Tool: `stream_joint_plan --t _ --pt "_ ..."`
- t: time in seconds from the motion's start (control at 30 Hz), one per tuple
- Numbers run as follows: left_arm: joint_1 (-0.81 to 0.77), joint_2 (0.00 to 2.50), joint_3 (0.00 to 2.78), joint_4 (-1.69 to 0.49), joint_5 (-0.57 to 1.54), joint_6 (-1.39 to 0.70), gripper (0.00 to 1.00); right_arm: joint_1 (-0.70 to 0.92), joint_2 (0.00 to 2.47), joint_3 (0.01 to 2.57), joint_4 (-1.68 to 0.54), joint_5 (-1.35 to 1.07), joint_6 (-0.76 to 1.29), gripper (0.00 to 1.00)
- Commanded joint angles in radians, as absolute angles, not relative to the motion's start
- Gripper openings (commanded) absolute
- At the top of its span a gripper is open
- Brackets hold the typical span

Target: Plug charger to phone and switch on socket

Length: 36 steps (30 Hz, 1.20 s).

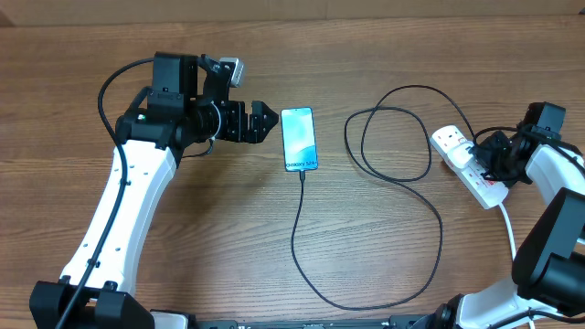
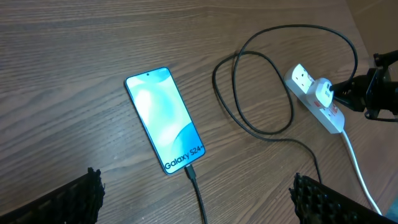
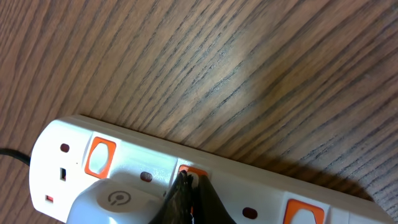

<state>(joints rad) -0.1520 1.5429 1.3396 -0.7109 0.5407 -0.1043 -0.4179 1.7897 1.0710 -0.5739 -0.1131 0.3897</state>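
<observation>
Right gripper (image 3: 186, 186), tips pressed together, rested on the socket (image 3: 68, 134) switch (image 3: 194, 170), at right.
We judged the charger (image 1: 302, 228) seated in the phone (image 1: 299, 137); next move: a firm press.

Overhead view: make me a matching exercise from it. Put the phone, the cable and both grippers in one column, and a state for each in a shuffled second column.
Column one:
1. phone
2. cable
3. left gripper
4. right gripper

Column two:
a. shut, tip at the power strip
b. open wide, holding nothing
c. lying flat, screen lit blue
d. black, looped on the table, one end at the phone's lower edge

Pairs: 1-c, 2-d, 3-b, 4-a
</observation>
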Motion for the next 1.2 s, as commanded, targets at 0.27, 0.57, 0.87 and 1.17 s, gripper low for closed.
stream_joint_plan --t 0.27,0.57,0.87,1.17 --pt "-0.158 1.516 1.349 -0.71 0.543 -0.112 1.0 -0.414 1.797 1.066 -0.653 -0.159 0.389 0.04" --pt "-0.158 1.516 1.349 -0.715 0.543 -0.112 1.0 -0.415 1.792 1.093 -0.686 -0.125 0.385 0.04" --pt "-0.158 1.516 1.349 -0.729 0.54 -0.108 1.0 -0.418 1.642 1.392 -0.943 0.029 0.385 0.04" --pt "-0.158 1.516 1.349 -0.73 0.54 -0.109 1.0 -0.331 1.532 1.417 -1.087 -0.037 0.305 0.04"
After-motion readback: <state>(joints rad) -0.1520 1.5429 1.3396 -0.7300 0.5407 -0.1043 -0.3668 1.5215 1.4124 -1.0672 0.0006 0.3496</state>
